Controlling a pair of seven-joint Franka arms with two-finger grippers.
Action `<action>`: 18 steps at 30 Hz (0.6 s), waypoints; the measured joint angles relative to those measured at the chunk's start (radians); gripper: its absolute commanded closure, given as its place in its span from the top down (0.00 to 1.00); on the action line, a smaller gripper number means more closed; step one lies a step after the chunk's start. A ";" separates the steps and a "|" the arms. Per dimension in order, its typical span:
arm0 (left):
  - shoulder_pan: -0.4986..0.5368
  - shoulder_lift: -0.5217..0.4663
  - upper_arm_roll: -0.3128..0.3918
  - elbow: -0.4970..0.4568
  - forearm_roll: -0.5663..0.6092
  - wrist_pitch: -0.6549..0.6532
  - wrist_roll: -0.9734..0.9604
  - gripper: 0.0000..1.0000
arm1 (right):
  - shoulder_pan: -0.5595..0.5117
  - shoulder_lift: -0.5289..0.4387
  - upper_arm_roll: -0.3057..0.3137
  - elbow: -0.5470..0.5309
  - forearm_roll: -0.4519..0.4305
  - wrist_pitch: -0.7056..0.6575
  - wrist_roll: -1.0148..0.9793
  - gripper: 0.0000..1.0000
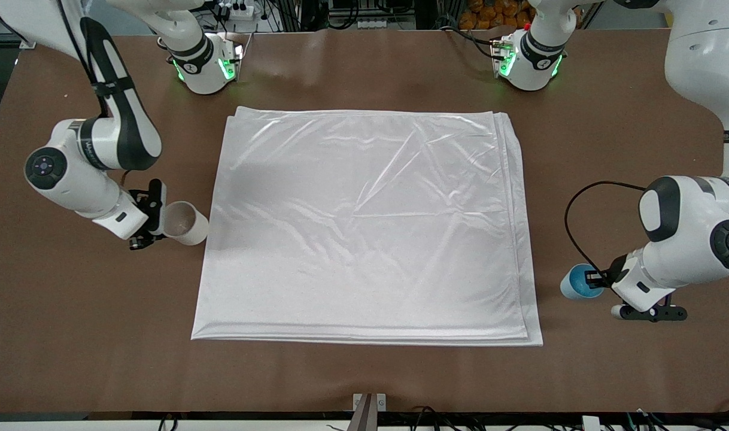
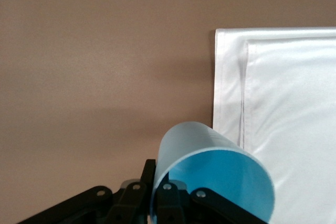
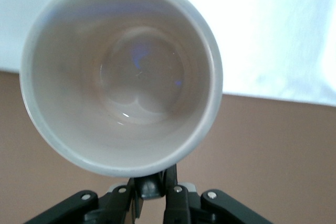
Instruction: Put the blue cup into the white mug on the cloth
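The white cloth (image 1: 364,221) lies flat in the middle of the table. My right gripper (image 1: 156,220) is shut on the rim of the white mug (image 1: 187,222) and holds it upright over the bare table, beside the cloth's edge at the right arm's end. In the right wrist view the mug's (image 3: 121,72) pale inside faces the camera, with my right gripper (image 3: 155,182) on its rim. My left gripper (image 1: 598,279) is shut on the rim of the blue cup (image 1: 579,282), upright over bare table beside the cloth's other edge. The left wrist view shows the cup (image 2: 220,177) in my left gripper (image 2: 157,183).
The brown table (image 1: 364,371) surrounds the cloth on all sides. Both arm bases (image 1: 206,66) stand at the edge farthest from the front camera. The cloth's folded edge shows in the left wrist view (image 2: 283,103) and in the right wrist view (image 3: 273,35).
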 measured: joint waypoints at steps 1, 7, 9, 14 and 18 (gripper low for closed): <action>0.000 0.000 0.000 0.000 0.000 0.000 0.000 0.00 | 0.015 -0.002 0.000 -0.001 0.000 -0.004 0.028 0.00; 0.000 0.000 -0.001 0.000 0.000 0.000 -0.003 0.00 | 0.124 -0.003 0.002 -0.004 0.000 -0.007 0.220 0.00; 0.000 0.000 -0.006 0.000 0.000 0.000 -0.013 0.00 | 0.162 -0.003 0.002 -0.005 -0.001 -0.008 0.293 0.00; -0.001 0.000 -0.036 0.000 0.000 -0.001 -0.069 0.00 | 0.254 -0.001 0.002 -0.008 -0.001 -0.009 0.460 0.00; -0.006 0.000 -0.065 0.000 0.000 -0.006 -0.116 0.00 | 0.331 0.005 0.002 -0.008 -0.002 -0.010 0.598 0.00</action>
